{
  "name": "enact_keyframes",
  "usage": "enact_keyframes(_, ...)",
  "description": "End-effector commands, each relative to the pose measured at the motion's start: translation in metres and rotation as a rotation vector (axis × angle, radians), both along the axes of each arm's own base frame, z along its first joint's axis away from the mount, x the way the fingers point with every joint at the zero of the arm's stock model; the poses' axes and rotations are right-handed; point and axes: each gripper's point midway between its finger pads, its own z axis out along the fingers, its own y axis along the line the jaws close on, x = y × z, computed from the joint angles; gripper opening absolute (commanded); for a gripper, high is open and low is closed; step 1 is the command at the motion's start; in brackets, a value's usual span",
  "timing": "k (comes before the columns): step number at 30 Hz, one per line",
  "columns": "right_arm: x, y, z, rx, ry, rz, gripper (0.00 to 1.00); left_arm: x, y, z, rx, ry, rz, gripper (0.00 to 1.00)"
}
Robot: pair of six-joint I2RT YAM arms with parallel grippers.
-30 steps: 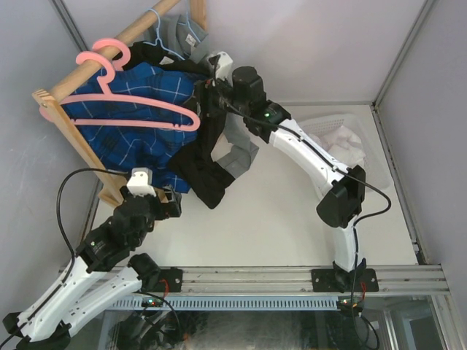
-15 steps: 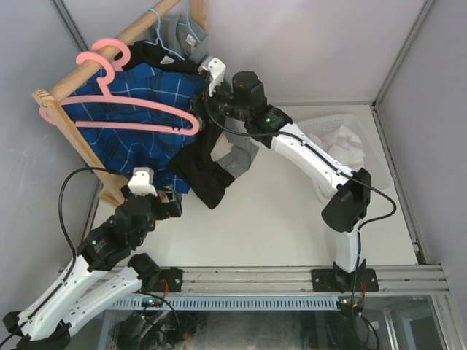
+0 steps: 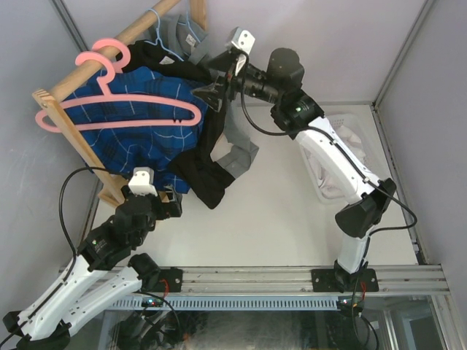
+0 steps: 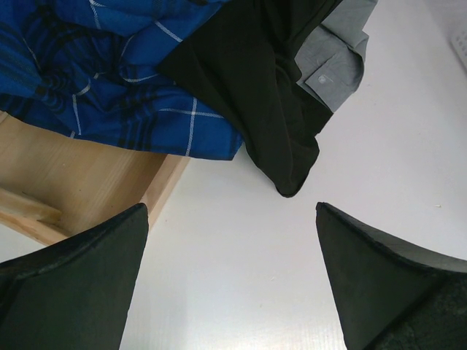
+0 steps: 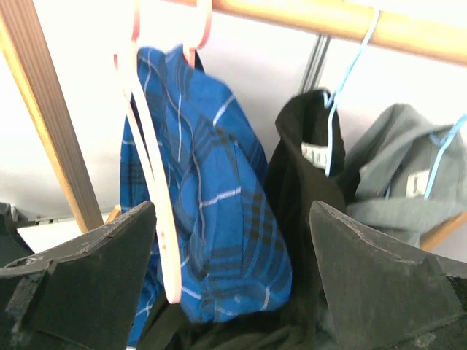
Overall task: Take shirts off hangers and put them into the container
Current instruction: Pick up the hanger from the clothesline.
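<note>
From the wooden rack's rod hangs a blue plaid shirt (image 5: 211, 219) on a pink hook, with a bare pink hanger (image 5: 153, 189) beside it. To its right a black shirt (image 5: 299, 168) and a grey shirt (image 5: 394, 175) hang on light-blue wire hangers (image 5: 343, 80). My right gripper (image 3: 213, 76) is open and apart from the cloth, facing the plaid shirt (image 3: 124, 138). A white shirt (image 3: 343, 142) lies in the white basket (image 3: 357, 117). My left gripper (image 3: 174, 204) stands open low over the table, just short of the black shirt's hem (image 4: 292, 175).
The wooden rack's rod (image 5: 328, 18) and slanted post (image 5: 44, 109) frame the hanging clothes, and its base board (image 4: 80, 175) sits by the left gripper. Grey walls close the table on three sides. Bare white tabletop (image 3: 277, 219) lies between the arms.
My right arm has moved up beside the shirts, with its jaws widening. The pink hanger shifted slightly. The left arm has not moved.
</note>
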Motion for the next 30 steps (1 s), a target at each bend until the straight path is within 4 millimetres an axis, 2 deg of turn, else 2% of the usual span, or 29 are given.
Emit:
enact_keyframes(1,0.0,0.01,0.014,0.012,-0.049,0.097,0.85,0.003,0.001,-0.001,0.01,-0.005,0.008,1.0)
enact_keyframes(7,0.029,0.022,-0.002,-0.012,-0.005,0.079,0.83,0.003,0.001,-0.002,0.015,-0.001,0.01,1.0)
enact_keyframes(14,0.045,0.024,-0.014,-0.044,-0.014,0.032,0.75,0.003,0.001,-0.003,0.017,0.001,0.009,1.0)
enact_keyframes(20,0.022,0.032,-0.027,-0.08,0.01,0.139,0.74,0.004,0.001,-0.003,0.021,0.002,0.013,1.0)
enact_keyframes(25,0.014,0.036,-0.032,-0.116,0.016,0.082,0.67,0.004,0.002,-0.003,0.029,0.007,0.019,1.0)
enact_keyframes(30,-0.001,0.043,-0.035,-0.17,-0.023,0.048,0.68,0.004,0.002,-0.003,0.025,0.006,0.017,1.0)
